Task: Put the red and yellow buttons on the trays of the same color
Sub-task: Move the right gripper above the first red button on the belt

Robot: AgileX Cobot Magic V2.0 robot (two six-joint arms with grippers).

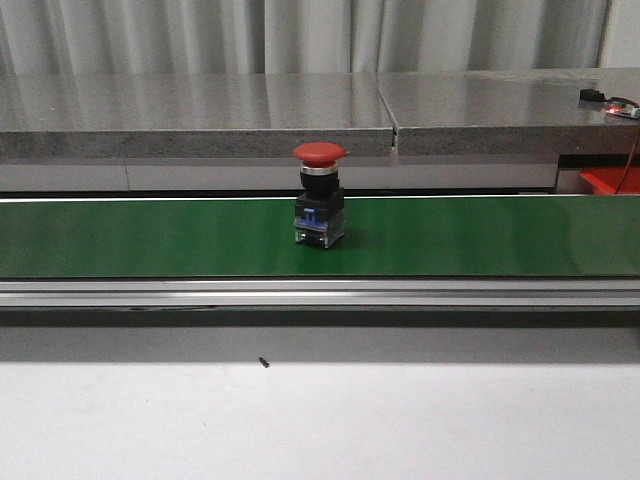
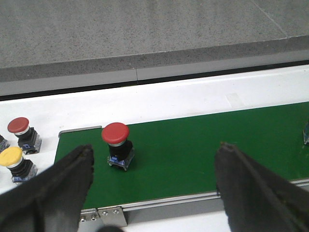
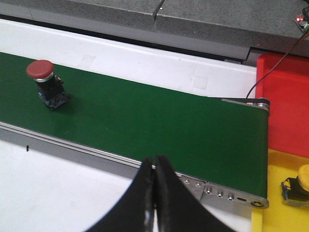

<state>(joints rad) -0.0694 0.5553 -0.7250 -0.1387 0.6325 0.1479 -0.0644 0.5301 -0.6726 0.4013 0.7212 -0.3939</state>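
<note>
A red button [image 1: 320, 195] stands upright on the green belt [image 1: 480, 240]; the right wrist view shows a red button [image 3: 46, 84] on the belt, far from my shut right gripper [image 3: 154, 159]. In the left wrist view a red button [image 2: 117, 145] stands near the belt's end, beyond my open left gripper [image 2: 155, 146] and closer to its left finger. A red button [image 2: 23, 133] and a yellow button [image 2: 14, 162] sit on the white table. The red tray [image 3: 285, 106] and the yellow tray [image 3: 270, 212], which holds a yellow button [image 3: 299, 186], lie past the belt's other end.
A grey stone ledge [image 1: 300, 110] runs behind the belt. The belt's metal rail [image 1: 320, 292] lines its near side, with white table [image 1: 320, 420] in front. A cable [image 3: 275, 63] hangs over the red tray. A sliver of another object [image 2: 306, 133] shows on the belt.
</note>
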